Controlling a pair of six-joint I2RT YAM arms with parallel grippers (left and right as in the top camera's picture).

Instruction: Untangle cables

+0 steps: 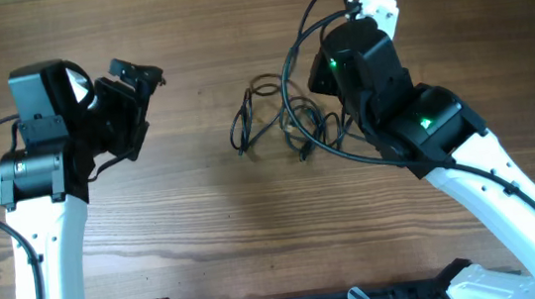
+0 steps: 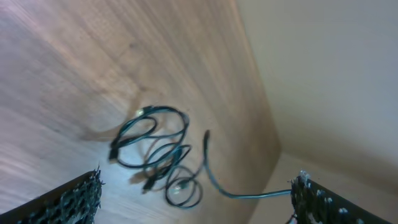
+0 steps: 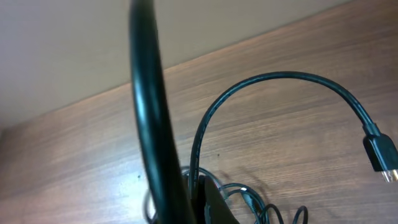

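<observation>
Early stage by the look of it. Thin black cords with small plugs (image 1: 269,119) sitting in one loose knot mid brown wooden table (image 1: 258,250), just left of the right arm's wrist. Loops overlapping and crossing in left wrist view, no cord laid out on its own. One trailing strand (image 2: 208,149) running off toward the table edge, so partly teased out at best.

Left gripper (image 1: 143,105) released: fingers spread wide, nothing between them, well apart from the knot.

Right gripper (image 3: 204,198) clenched, raised at the right side of the knot. Can't tell whether a strand is pinched. Worth noting one cord arching up from beside it in right wrist view, ending in a flat black plug (image 3: 380,155); possibly lifted.

Thick black arm wire (image 3: 149,118) across that view, not part of the job.

Left to do, as judged: nearly everything. Separate each cord, lay apart.
</observation>
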